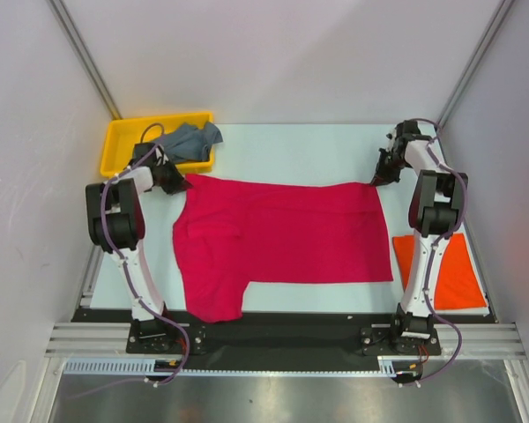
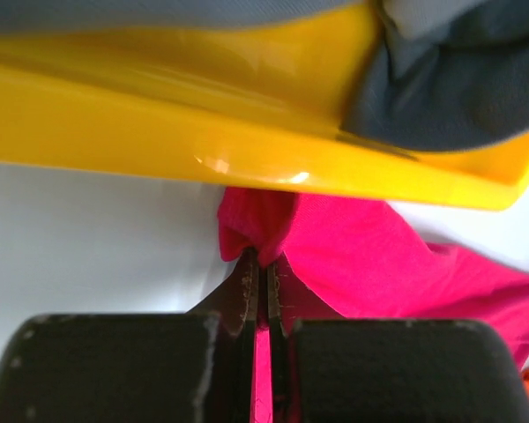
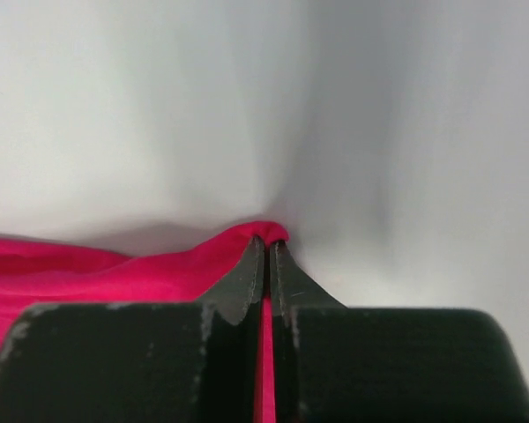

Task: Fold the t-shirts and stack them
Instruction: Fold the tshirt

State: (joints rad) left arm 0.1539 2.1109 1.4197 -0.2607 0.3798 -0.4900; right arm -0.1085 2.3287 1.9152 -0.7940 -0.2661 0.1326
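Now the soft crimson-pink cloth t-shirt (image 1: 282, 238) lies spread on the white bench (image 1: 309, 150), its far corners pinched by the left hand (image 2: 263, 269) and the right hand (image 3: 267, 256). Light and limp, it should sag between grips.

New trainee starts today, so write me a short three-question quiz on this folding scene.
1. True or false: the left gripper and the right gripper are both shut on far corners of the crimson-pink t-shirt.
2. Where does the grey-blue t-shirt lie? A) in the yellow tray B) on the crimson-pink t-shirt C) under the left gripper
3. Which t-shirt lies flat beside the right arm?

Key: 1 true; 2 A; 3 the orange-red t-shirt.
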